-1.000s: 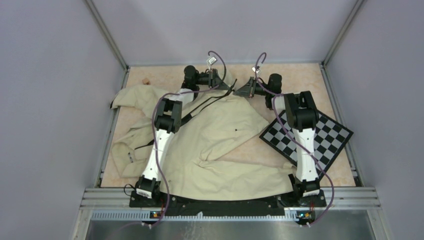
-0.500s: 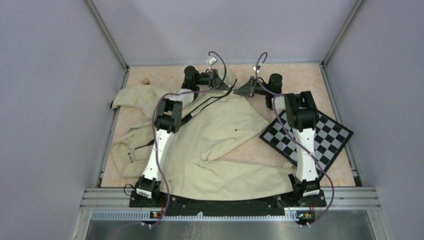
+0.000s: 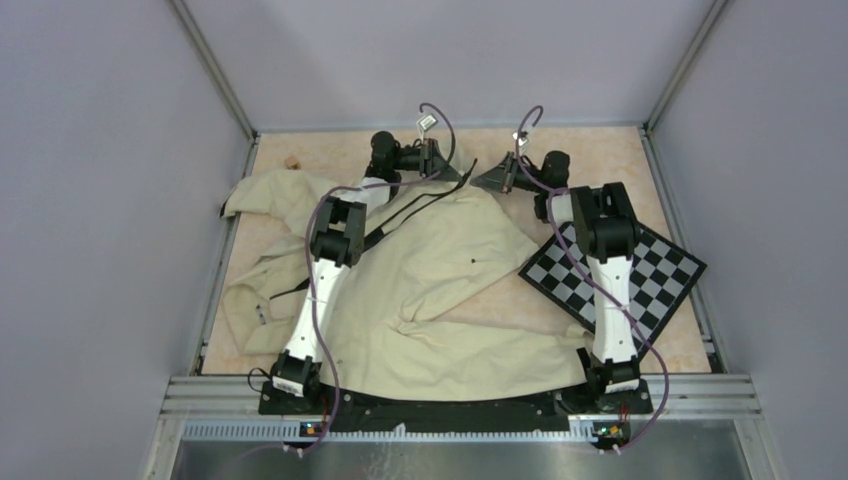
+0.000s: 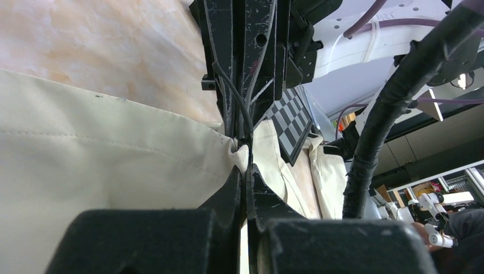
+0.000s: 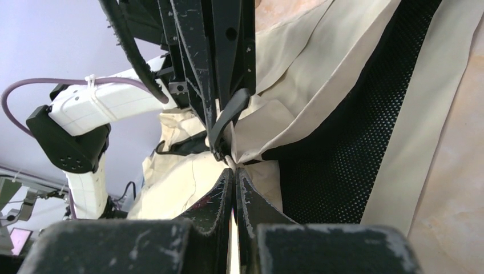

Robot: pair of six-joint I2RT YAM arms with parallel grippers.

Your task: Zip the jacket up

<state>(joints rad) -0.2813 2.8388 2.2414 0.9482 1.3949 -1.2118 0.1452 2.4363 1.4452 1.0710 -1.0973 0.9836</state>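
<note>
The cream jacket (image 3: 450, 270) lies wrinkled across the table, with its black zipper strip (image 3: 415, 207) running toward the far end. My left gripper (image 3: 450, 166) and right gripper (image 3: 481, 180) meet tip to tip at the jacket's far edge. In the left wrist view my left gripper (image 4: 245, 165) is shut on a pinch of the jacket's edge (image 4: 171, 154). In the right wrist view my right gripper (image 5: 233, 169) is shut on a small cream bit of the jacket beside its black mesh lining (image 5: 342, 142). A grey pull tab (image 5: 228, 117) hangs between the two grippers.
A black-and-white checkerboard (image 3: 640, 270) lies at the right, its near-left corner against the jacket. A small brown object (image 3: 292, 161) sits at the far left of the table (image 3: 600, 160). Metal rails and grey walls close in all sides. Both arms reach over the jacket.
My right gripper has shifted slightly right, away from the left gripper. The left arm and the jacket look the same.
</note>
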